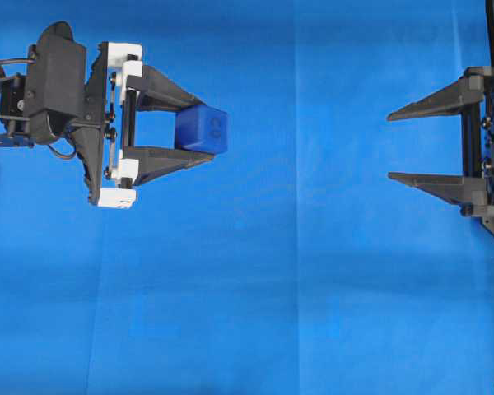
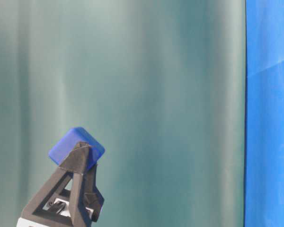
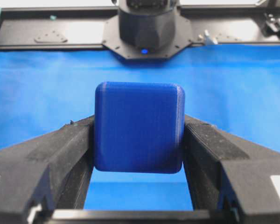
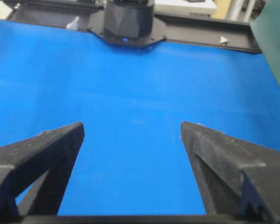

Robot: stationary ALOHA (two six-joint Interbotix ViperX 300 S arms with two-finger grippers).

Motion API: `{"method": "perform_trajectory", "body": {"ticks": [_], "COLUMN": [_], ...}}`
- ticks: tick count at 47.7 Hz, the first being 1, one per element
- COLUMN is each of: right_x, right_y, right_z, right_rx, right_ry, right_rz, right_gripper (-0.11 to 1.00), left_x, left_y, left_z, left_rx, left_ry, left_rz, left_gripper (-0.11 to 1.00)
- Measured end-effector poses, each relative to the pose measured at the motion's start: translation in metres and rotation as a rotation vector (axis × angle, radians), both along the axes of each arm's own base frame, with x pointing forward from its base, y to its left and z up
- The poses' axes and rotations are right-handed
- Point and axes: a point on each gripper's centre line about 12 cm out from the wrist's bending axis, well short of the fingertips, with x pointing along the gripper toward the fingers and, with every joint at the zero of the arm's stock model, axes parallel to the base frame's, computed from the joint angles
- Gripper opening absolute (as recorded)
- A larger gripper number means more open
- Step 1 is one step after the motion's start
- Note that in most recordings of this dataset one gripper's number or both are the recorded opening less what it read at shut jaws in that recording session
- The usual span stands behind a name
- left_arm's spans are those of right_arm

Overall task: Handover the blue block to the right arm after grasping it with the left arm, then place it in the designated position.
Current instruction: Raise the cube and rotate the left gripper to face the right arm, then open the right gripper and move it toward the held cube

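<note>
At the upper left of the overhead frame, the left gripper (image 1: 204, 132), a black unit with white plastic brackets and two long pointed fingers, clamps the blue block (image 1: 202, 129), a small dark-blue cube with rounded edges, between its fingertips. In the left wrist view the cube (image 3: 139, 127) sits squarely between both fingers (image 3: 60, 149), touching each inner face, above the blue cloth (image 3: 37, 93). The table-level view shows the cube (image 2: 75, 144) at the lower left, lifted clear against a green backdrop (image 2: 156, 94). At the right edge of the overhead frame, the all-black right gripper (image 1: 393, 146) stands with its jaws wide and nothing between them, well apart from the cube.
</note>
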Motion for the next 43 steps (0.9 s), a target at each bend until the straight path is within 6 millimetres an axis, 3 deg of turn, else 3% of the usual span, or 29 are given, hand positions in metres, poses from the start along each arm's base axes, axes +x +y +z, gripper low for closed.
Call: {"method": "perform_trajectory", "body": {"ticks": [26, 43], "right_x": [0.002, 0.004], "right_y": [0.0, 0.002], "right_z": [0.009, 0.021], "right_rx": [-0.041, -0.381], "right_ry": [-0.016, 0.042], "right_rz": [0.006, 0.049], "right_gripper": [0.97, 0.97], "left_x": [0.0, 0.0], "left_y": [0.001, 0.001], "left_z": [0.0, 0.0], "left_rx": [-0.008, -0.012], "left_ry": [-0.002, -0.002], "left_rz": [0.003, 0.004], "left_gripper": [0.49, 0.49]}}
